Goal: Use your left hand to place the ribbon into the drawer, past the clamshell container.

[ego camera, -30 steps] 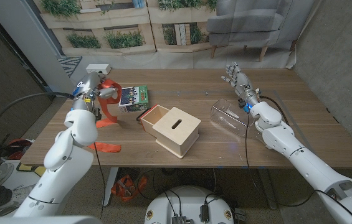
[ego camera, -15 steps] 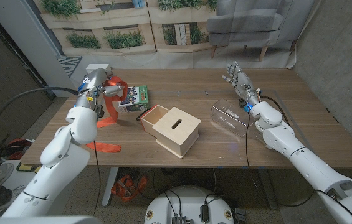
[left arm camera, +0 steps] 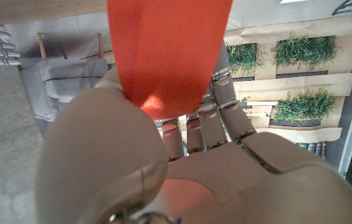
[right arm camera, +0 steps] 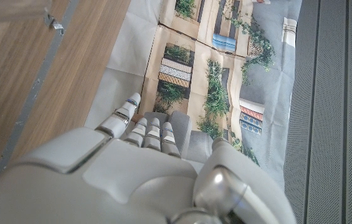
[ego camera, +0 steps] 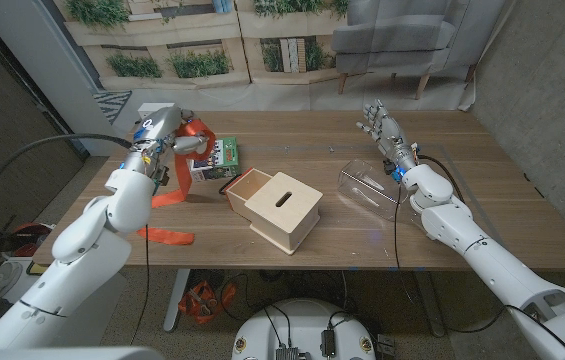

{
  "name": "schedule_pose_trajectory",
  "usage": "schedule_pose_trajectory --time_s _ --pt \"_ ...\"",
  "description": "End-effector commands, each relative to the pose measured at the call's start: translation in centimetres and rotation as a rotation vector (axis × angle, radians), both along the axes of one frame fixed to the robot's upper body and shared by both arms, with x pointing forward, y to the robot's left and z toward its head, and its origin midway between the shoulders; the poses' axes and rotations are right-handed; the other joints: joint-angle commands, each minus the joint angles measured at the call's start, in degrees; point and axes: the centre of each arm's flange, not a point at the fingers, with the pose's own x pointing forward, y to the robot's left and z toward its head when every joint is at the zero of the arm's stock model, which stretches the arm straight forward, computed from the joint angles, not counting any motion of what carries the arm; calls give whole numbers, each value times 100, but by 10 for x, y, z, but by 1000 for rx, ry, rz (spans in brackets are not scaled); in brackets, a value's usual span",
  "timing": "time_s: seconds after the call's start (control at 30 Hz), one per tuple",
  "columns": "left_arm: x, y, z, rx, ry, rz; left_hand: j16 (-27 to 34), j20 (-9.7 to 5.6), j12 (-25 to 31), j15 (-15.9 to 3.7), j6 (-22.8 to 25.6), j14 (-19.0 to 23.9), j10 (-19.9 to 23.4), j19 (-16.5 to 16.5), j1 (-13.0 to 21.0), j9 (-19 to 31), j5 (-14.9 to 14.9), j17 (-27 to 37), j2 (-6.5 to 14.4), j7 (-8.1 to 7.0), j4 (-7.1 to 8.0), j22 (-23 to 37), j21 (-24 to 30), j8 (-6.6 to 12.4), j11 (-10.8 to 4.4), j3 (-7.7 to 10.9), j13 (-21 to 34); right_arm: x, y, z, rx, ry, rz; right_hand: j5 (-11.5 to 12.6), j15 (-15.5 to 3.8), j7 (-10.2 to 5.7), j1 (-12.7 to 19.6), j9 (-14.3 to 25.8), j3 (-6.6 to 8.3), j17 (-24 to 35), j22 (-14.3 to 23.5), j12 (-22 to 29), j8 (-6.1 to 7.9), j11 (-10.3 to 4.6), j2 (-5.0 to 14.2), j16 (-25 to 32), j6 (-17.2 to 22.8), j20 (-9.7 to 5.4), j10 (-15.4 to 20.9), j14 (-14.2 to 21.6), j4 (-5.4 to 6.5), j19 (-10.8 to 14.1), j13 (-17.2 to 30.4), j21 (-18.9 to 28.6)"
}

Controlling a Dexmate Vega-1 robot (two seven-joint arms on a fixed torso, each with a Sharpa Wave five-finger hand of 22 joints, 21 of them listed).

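A smooth, matt orange cloth ribbon (ego camera: 174,165) hangs from the left hand (ego camera: 167,135), whose shell looks like matt grey plastic with metal joints. The desk (ego camera: 292,135) is brown wood with a visible grain; the drawer (ego camera: 274,209) box is pale, unpainted wood. The clamshell container (ego camera: 370,184) is clear, glossy plastic.

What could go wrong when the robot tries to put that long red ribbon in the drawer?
The ribbon is long: the left hand holds its top, but its tail trails on the table, so part may hang out of the drawer or snag its edge. The swinging ribbon might also brush the green box nearby. The grip looks small, so the ribbon could slip.
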Motion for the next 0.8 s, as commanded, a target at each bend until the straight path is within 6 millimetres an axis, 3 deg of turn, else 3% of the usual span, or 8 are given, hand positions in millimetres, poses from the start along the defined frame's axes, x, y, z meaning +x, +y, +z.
schedule_pose_trajectory --time_s 0.03,0.8 --pt "-1 -9 3 102 -70 -55 -31 -575 -19 -1346 90 853 1262 -54 -26 250 50 23 32 -47 323 13 31 139 -1327 358 340 0 -1 0 7 -4 1 -22 -5 18 -26 30 66 -2 13 41 14 2 -16 -21 56 -65 53 52 -1 54 34 -18" --pt "6 -18 3 208 -157 -184 -133 -569 -156 -1346 156 881 1279 -95 -111 185 79 97 -7 -88 318 2 26 111 -1357 442 371 -6 -2 1 0 -13 1 -30 -8 23 -39 30 85 -3 13 33 14 -16 -25 -23 55 -76 55 54 -5 63 35 -20"
